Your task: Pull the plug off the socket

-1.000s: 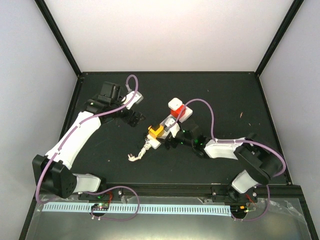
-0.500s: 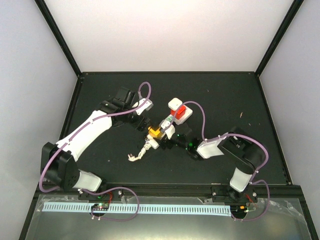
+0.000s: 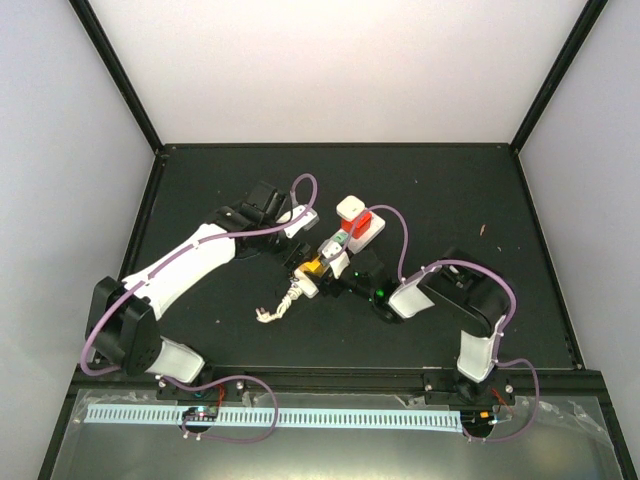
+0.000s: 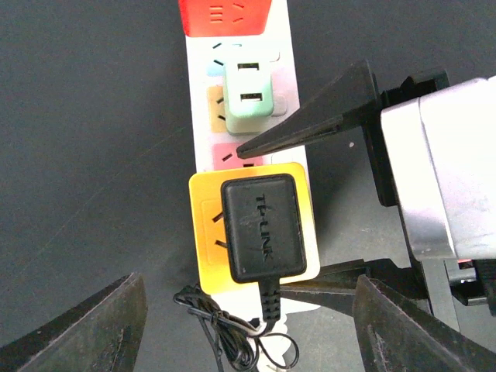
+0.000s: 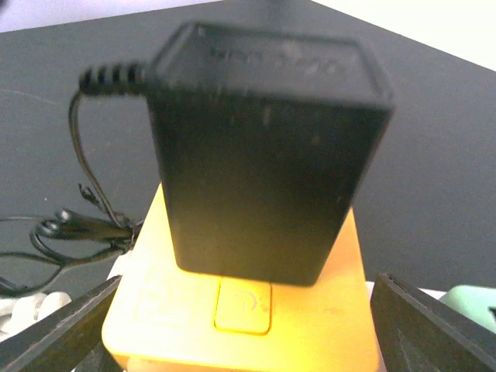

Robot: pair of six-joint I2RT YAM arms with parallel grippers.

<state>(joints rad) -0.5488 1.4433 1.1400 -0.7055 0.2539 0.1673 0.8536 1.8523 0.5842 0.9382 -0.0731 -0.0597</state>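
The socket is a white power strip lying diagonally mid-table, with red, green, pink and yellow faces. The plug is a black TP-LINK adapter seated in a yellow block near the strip's cord end; in the right wrist view the plug stands on that yellow block. My left gripper hovers open over the cord end, its fingers wide either side of the plug's black cord. My right gripper is open, its fingers straddling the yellow block from the side.
A mint-green USB adapter sits in the strip beyond the plug, and a red face past that. A bundled thin black cord and the white cord stub lie on the black table. Frame walls border the table.
The left arm edged right, from near the strip, to over the strip's cord end. The right arm drew in around the yellow block. Both sets of jaws narrowed somewhat.
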